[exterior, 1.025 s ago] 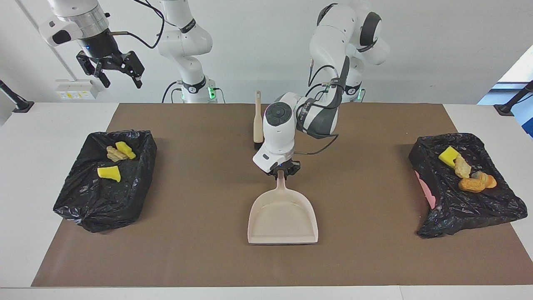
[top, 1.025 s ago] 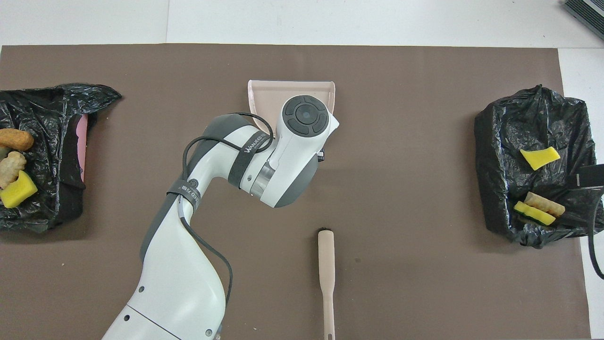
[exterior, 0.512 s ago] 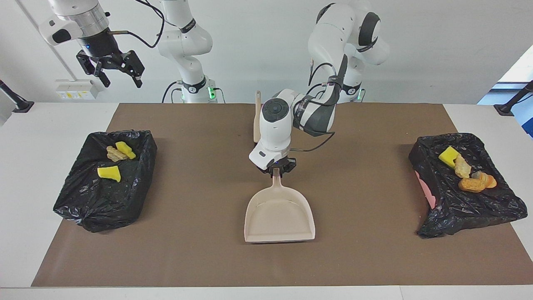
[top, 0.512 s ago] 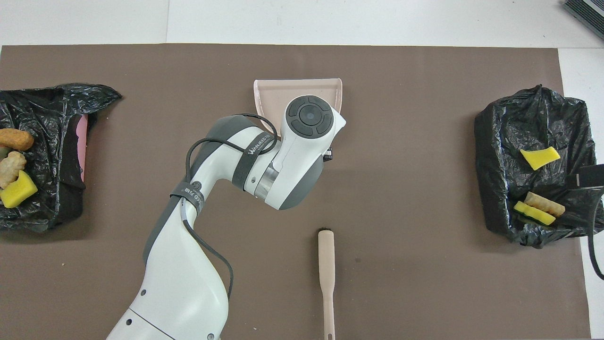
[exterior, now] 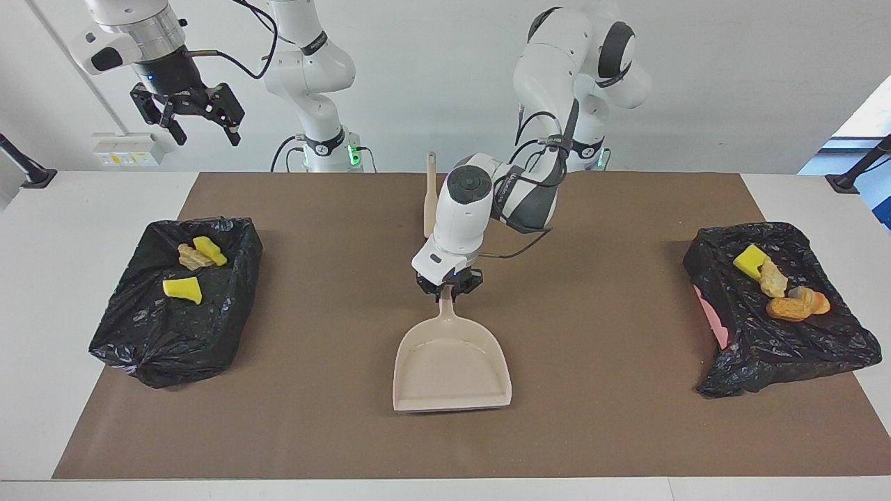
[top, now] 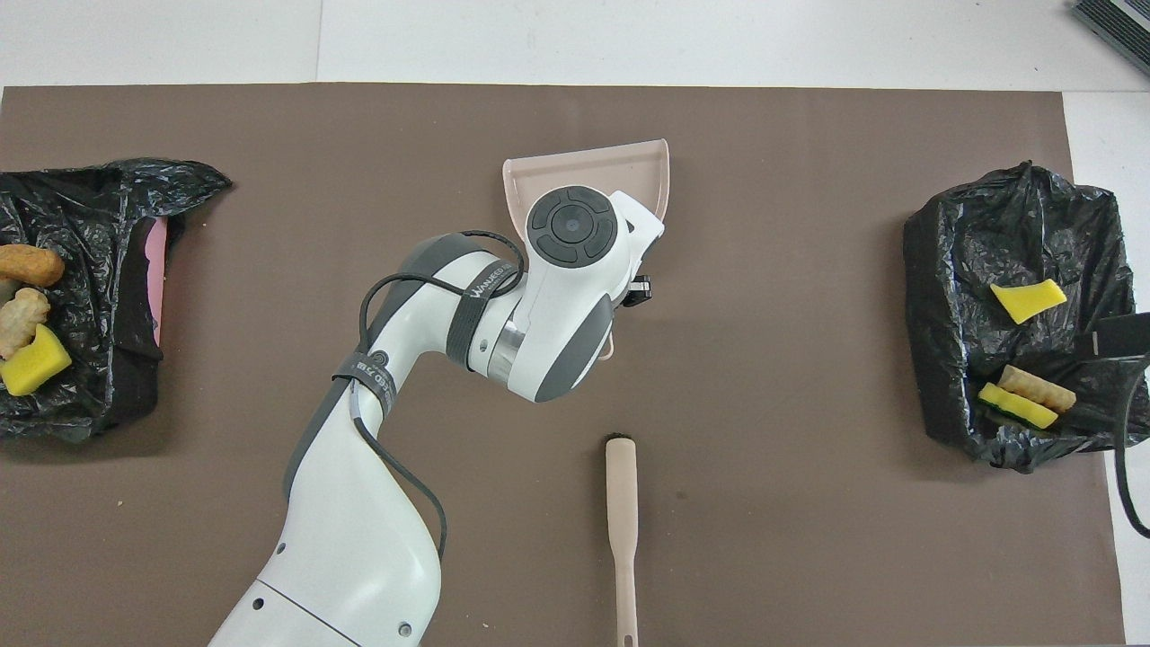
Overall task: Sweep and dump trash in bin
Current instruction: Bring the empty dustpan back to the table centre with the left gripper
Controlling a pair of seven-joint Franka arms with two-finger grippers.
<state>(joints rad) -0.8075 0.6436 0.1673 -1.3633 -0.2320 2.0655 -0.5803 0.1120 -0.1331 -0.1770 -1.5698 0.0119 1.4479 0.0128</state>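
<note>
The left arm is reaching out over the middle of the brown mat [exterior: 334, 417], bent down at the wrist, its left gripper [exterior: 447, 290] hanging low with fingers pinched tight on the handle of the beige plastic dustpan [exterior: 451, 367], whose pan is held just above the mat with nothing in it. The beige long-handled brush [top: 622, 521] is lying nearer the robots. The right gripper [exterior: 186, 117] is waiting high above its own end of the worktop [exterior: 42, 292], fingers spread wide and holding nothing. All the trash is lying in two bins. The black-bagged bin [exterior: 177, 306] under it is holding two yellow sponge pieces [exterior: 182, 289] and a tan chunk [exterior: 192, 259]. The other black-bagged bin [exterior: 779, 341] is holding a yellow sponge [exterior: 749, 260], a pale chunk [exterior: 772, 280] and orange-brown lumps [exterior: 793, 306].
</note>
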